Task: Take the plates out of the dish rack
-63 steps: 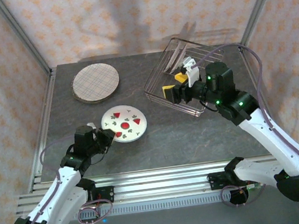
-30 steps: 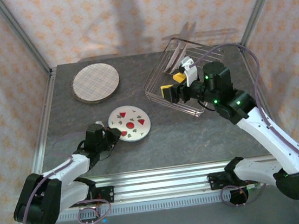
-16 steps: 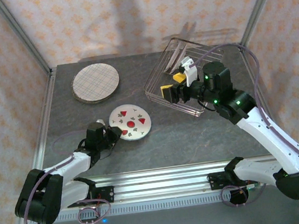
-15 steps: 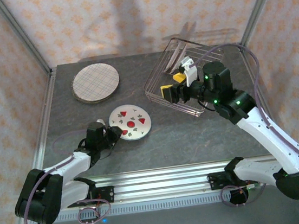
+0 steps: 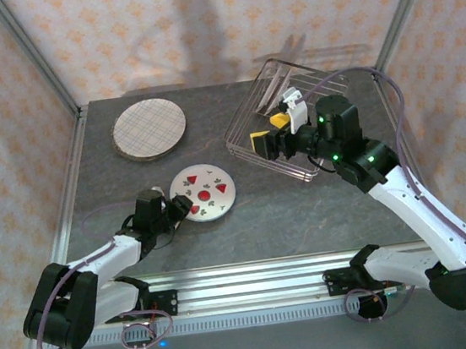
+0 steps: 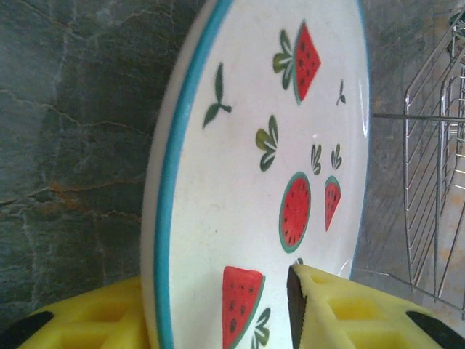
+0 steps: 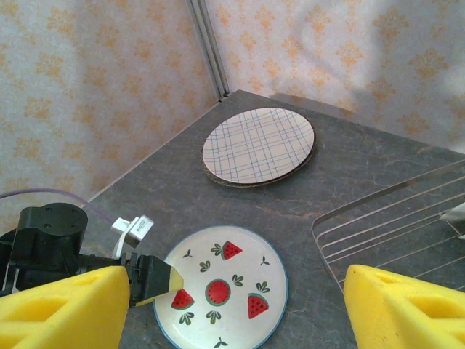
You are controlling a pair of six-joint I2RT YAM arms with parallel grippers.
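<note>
Left pincer: the left pincer (image 5: 175,208) is opening on the near-left rim of the watermelon plate (image 5: 205,191), one yellow finger above and one below, as the left wrist view shows.
Watermelon plate: white with a blue rim and red slices, on the near-centre counter (image 5: 305,208), left of the rack. It looks flat and low; I cannot tell whether it is fully set down.
Plaid plate: the plaid plate (image 5: 149,127) lies at the far left of the counter, well apart from both pincers. A darker edge beneath it suggests at least one more plate under it.
Dish rack: the dish rack (image 5: 311,80) is at the far right. Two plates stand on edge among its wires.
Right pincer: the right pincer (image 5: 270,131) has its fingers spread wide with nothing between them. It hangs over the rack's near-left side.
Progress: judged partly complete. The rack still holds two plates.
Remaining: likely to let go of the watermelon plate, or stack it with the plaid one, then unload the two plates still in the rack.
</note>
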